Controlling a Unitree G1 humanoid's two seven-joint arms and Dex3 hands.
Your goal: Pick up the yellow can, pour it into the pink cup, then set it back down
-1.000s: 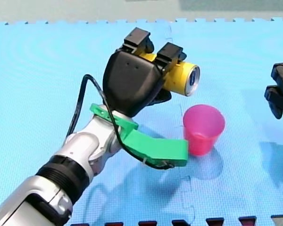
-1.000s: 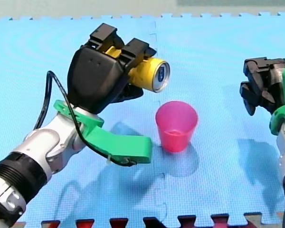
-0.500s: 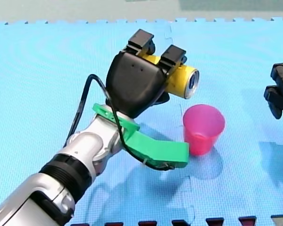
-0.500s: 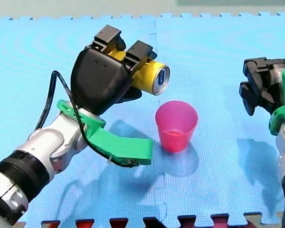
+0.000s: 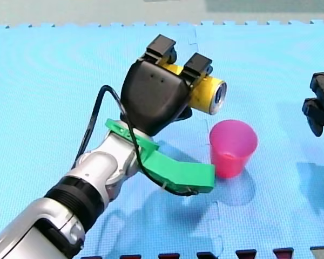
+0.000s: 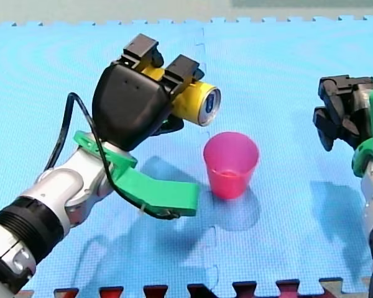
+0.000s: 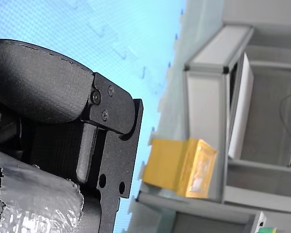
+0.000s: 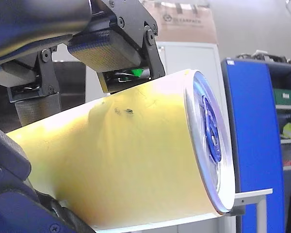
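My left hand [image 5: 175, 81] is shut on the yellow can [image 5: 208, 95], which lies on its side in the air with its silver-and-blue top facing right. The can hangs up and to the left of the pink cup [image 5: 233, 148], its top near the cup's rim but not over the middle. The cup stands upright on the blue foam mat [image 5: 54, 91]. In the second wrist view the yellow can [image 8: 121, 160] is close up, with black fingers [image 8: 111, 48] pressed on its side. My right hand [image 6: 342, 118] is held above the mat at the right edge, holding nothing.
A green bracket [image 5: 178, 170] on my left wrist hangs low just left of the cup. The mat's toothed front edge [image 5: 205, 253] runs along the bottom. The first wrist view has a grey shelf frame [image 7: 218, 97] and a yellow box [image 7: 182, 167] beyond the mat.
The left hand and the can have barely moved, and the can's tilt is much the same. The cup and the right hand have stayed put.
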